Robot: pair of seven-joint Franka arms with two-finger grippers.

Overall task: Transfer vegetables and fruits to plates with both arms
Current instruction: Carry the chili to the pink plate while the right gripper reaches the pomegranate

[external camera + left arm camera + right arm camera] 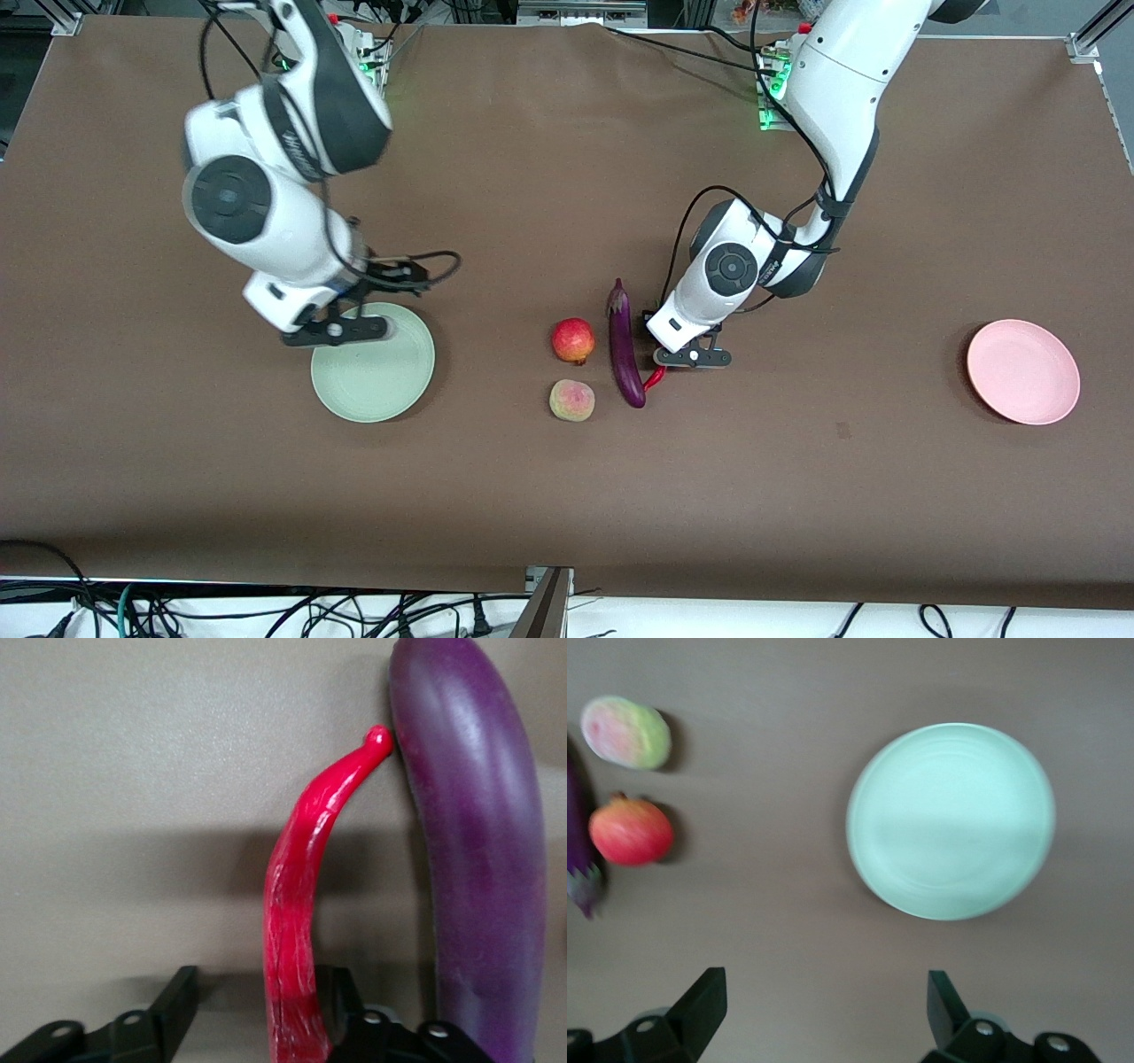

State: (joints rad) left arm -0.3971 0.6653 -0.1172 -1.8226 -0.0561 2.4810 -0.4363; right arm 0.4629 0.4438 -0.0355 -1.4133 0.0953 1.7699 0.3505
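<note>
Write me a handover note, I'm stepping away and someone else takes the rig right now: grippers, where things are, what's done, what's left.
Left gripper: low at the table, open, fingers either side of the red chili pepper, not yet closed on it. The chili lies beside the eggplant.
Right gripper: open, holds nothing, up over the table at the mint green plate.
Pomegranate and peach sit mid-table next to the eggplant, the peach nearer the front camera.
Pink plate: at the left arm's end of the table.
Done: nothing plated; both plates are bare.
Left: all four items.
</note>
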